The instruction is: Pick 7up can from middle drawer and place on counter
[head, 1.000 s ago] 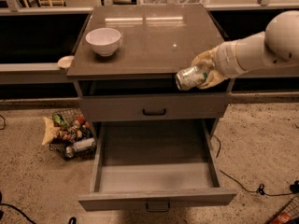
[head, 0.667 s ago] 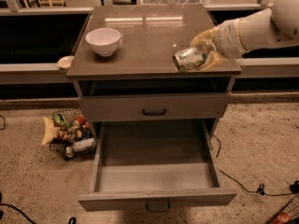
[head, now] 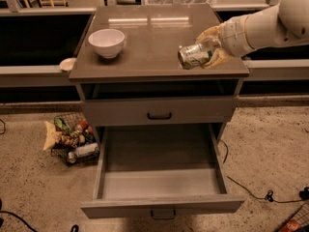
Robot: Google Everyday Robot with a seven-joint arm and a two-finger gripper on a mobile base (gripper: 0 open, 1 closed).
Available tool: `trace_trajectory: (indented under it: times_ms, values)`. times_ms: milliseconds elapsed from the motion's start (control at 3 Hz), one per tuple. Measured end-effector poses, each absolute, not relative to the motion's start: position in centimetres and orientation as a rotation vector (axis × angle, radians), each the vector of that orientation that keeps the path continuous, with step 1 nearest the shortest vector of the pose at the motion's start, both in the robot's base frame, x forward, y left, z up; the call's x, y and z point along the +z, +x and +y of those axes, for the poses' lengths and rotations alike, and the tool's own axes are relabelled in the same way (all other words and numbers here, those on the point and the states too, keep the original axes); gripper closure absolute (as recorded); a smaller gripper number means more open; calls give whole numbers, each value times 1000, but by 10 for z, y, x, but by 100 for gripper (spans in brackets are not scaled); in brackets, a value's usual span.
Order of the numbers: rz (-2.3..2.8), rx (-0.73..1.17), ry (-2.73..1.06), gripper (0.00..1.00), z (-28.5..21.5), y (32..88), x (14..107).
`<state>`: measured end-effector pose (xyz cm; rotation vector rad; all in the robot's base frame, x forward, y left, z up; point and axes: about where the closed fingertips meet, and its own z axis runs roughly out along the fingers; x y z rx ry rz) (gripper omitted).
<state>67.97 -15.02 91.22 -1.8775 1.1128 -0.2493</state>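
The 7up can (head: 194,55) is held tilted, nearly on its side, by the gripper (head: 210,48), whose fingers are clamped around it, over the right front of the counter (head: 145,52). Whether the can touches the slab cannot be told. The middle drawer (head: 161,182) is seen pulled out below. A white bowl (head: 106,42) is set on the counter's left.

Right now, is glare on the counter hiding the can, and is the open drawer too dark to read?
Camera view: two bright light strips reflect on the counter's far half, well away from the can, which the gripper holds tilted above the right front corner. Camera view: the drawer floor is readable, lighter at the front and shaded toward the back under the cabinet.
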Motion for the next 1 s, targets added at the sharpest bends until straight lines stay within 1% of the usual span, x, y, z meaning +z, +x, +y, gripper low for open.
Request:
trace_trajectory:
  times_ms: [333,1000]
  values:
    - [1194,-239,-1749,100,-147,704,923]
    - [1436,-91,-1565,100,-163,759,923]
